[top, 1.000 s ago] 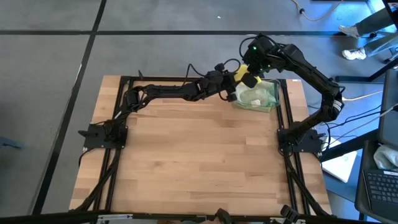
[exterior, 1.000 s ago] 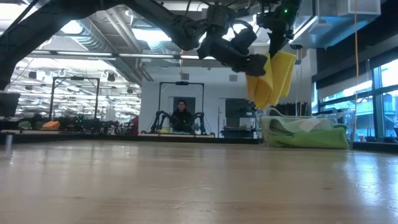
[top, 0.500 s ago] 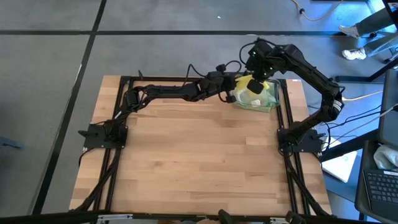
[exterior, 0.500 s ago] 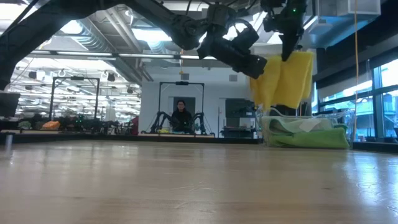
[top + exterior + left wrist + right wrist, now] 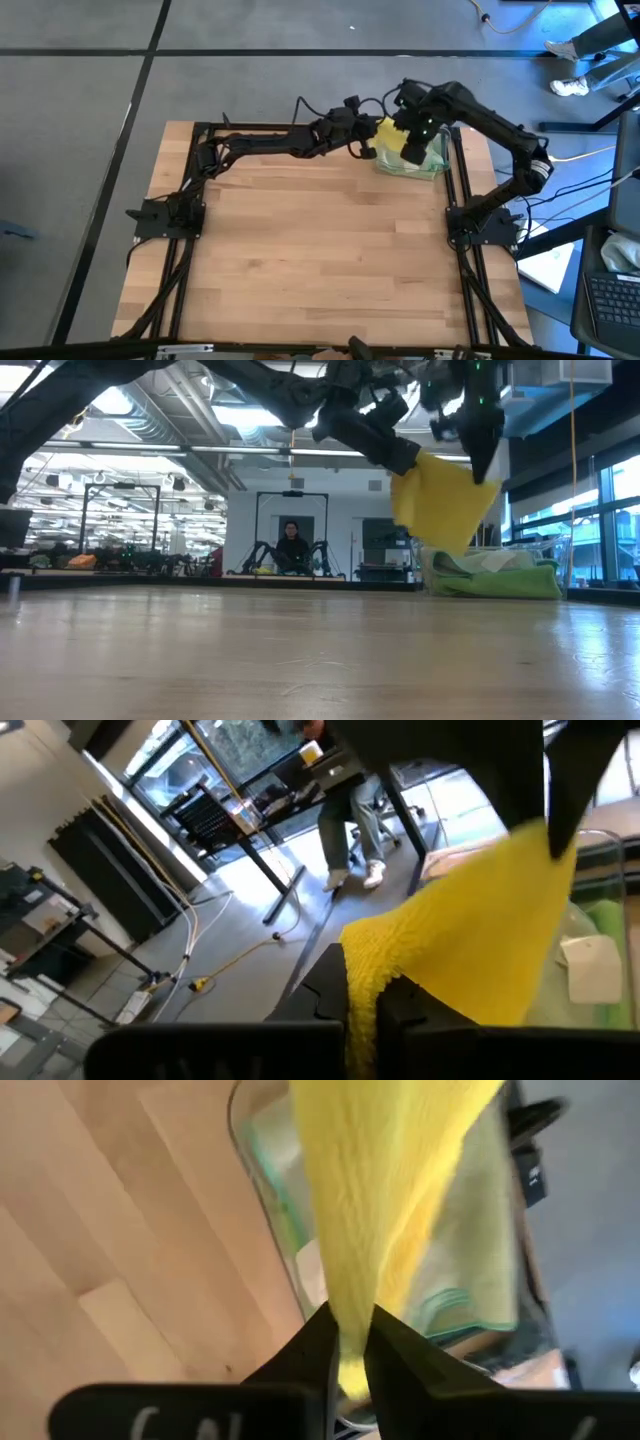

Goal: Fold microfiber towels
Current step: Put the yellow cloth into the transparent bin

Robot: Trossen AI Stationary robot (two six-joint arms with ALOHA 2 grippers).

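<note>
Up over the clear plastic bin at the far right corner of the table, both arms busy with one cloth. Left gripper clenched on one top corner of the bright yellow towel, right gripper slightly open around the other corner just beside it, fingers loose around the yellow edge in the right wrist view. Spread between two grippers like that so the cloth hangs open as a sheet, clear of the bin, lowest point dangling just above the bin's rim. Probably the step of pulling it taut and carrying it toward the bare wood in front of the bin, ready to be laid flat for folding. Still in the bin below: a bright green towel bunched against the wall, with something pale on top, too crumpled to name. Far behind the bin, across the room, a person seated.
</note>
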